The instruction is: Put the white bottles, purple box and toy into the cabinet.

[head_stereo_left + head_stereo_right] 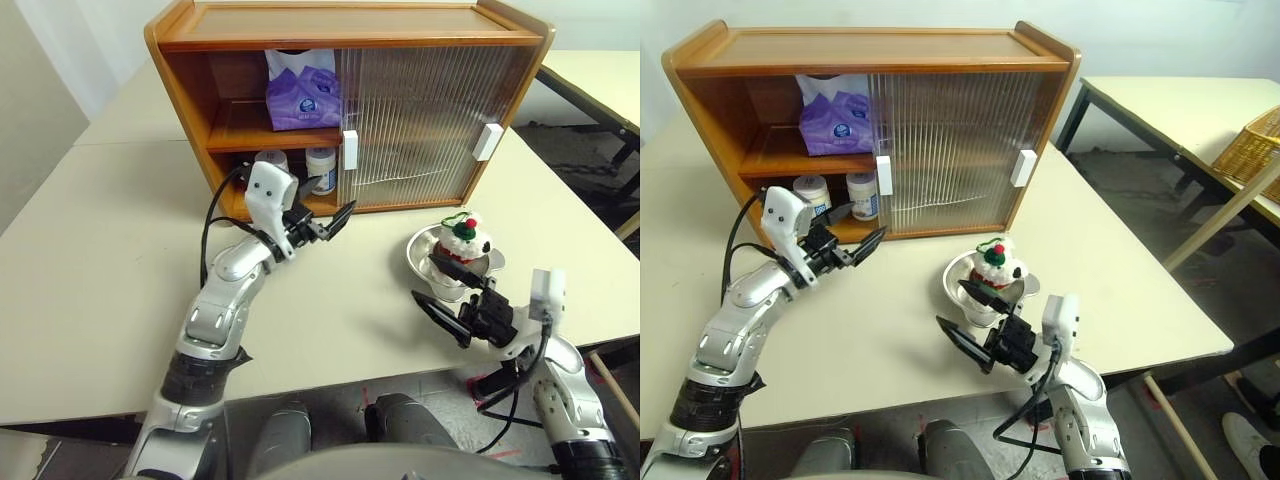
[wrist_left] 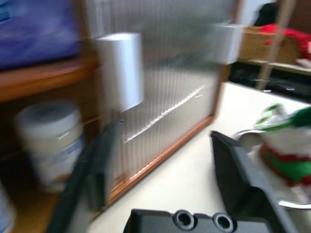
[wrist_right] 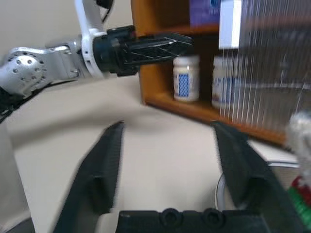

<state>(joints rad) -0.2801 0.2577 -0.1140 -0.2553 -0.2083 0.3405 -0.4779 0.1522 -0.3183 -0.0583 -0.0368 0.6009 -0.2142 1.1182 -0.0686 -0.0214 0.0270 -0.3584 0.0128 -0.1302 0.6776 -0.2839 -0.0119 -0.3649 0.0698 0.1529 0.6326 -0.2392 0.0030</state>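
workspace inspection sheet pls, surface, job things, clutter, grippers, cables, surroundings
surface: pale table, cabinet at its back, left side open.
job's things: purple box on the inner shelf; two white bottles on the cabinet floor; toy not yet stowed, sitting in a steel bowl on the table.
clutter: nothing seen.
grippers: left gripper open, empty, in front of the cabinet opening; right gripper open, empty, beside the bowl.
cables: black cable looping off the left wrist; another under the right arm.
surroundings: second table, wicker basket.
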